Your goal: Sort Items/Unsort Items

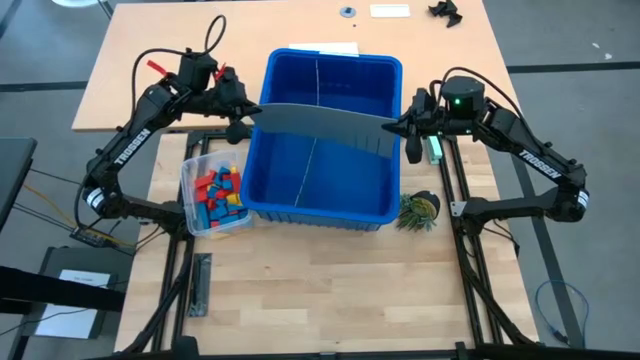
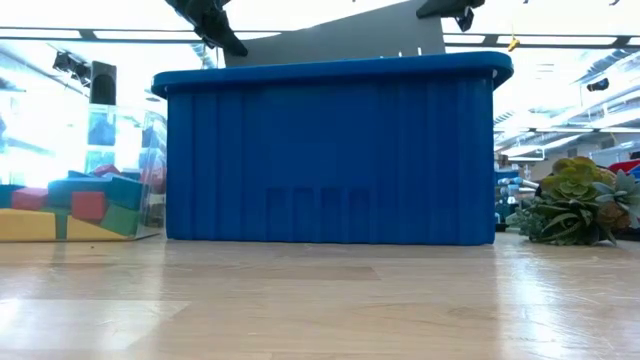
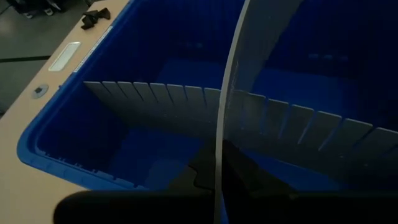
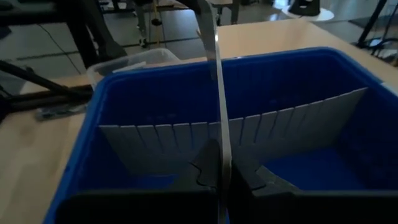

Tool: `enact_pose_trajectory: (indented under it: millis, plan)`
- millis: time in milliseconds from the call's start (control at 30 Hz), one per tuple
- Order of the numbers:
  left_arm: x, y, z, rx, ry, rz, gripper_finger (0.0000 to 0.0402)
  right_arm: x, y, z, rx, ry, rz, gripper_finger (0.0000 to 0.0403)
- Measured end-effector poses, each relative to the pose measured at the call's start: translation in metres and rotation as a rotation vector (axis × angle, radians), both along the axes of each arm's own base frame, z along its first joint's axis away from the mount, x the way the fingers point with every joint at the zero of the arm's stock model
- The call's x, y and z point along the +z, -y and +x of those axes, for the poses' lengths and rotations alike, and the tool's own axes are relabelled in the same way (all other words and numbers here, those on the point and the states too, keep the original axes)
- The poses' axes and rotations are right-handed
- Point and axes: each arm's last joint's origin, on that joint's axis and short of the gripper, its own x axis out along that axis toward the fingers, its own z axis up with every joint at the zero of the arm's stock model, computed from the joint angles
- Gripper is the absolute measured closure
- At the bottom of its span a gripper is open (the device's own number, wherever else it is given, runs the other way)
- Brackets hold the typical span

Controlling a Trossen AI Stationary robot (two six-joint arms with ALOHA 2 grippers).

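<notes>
Two arms hold one grey divider sheet (image 1: 325, 124) above the blue bin (image 1: 322, 205), which sits at the centre of the high view on the bench (image 1: 300, 290). The left gripper (image 1: 243, 122) has its fingers clenched on the sheet's left end, and the right gripper (image 1: 400, 128) has its fingers clenched on the sheet's right end. The sheet spans the bin from wall to wall and stands edge-on in both wrist views. A second slotted divider (image 4: 249, 134) stands upright inside the bin, crossing beneath the held sheet. The items (image 1: 218, 195), red, yellow, green and blue blocks, lie in a clear container (image 1: 190, 170) just left of the bin. A small plant (image 1: 418, 211) sits at the bin's lower right.
</notes>
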Motion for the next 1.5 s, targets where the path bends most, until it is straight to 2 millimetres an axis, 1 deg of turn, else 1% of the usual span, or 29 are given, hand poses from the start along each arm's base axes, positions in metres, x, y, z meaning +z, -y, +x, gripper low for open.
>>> enact_pose_trajectory:
  millis: [267, 567, 1100, 1300, 1500]
  plan:
    - [0.0, 0.0, 0.0, 0.005, -0.003, -0.001, 0.0386, -0.003, 0.002, 0.0, -0.032, -0.067, -0.092, 0.0397]
    - [-0.001, 0.0, -0.001, 0.026, -0.014, -0.004, 0.0386, -0.014, 0.012, 0.014, -0.019, -0.122, -0.057, 0.0397]
    - [-0.005, 0.003, -0.002, -0.023, -0.021, -0.065, 0.0386, -0.016, 0.009, 0.013, 0.03, -0.127, -0.02, 0.0396]
    - [-0.005, 0.004, -0.002, -0.027, -0.026, -0.069, 0.0386, -0.021, 0.009, 0.013, 0.027, -0.167, 0.002, 0.0396]
    - [-0.005, 0.004, -0.002, -0.027, -0.029, -0.073, 0.0386, -0.028, 0.014, 0.018, -0.006, -0.217, 0.002, 0.0396]
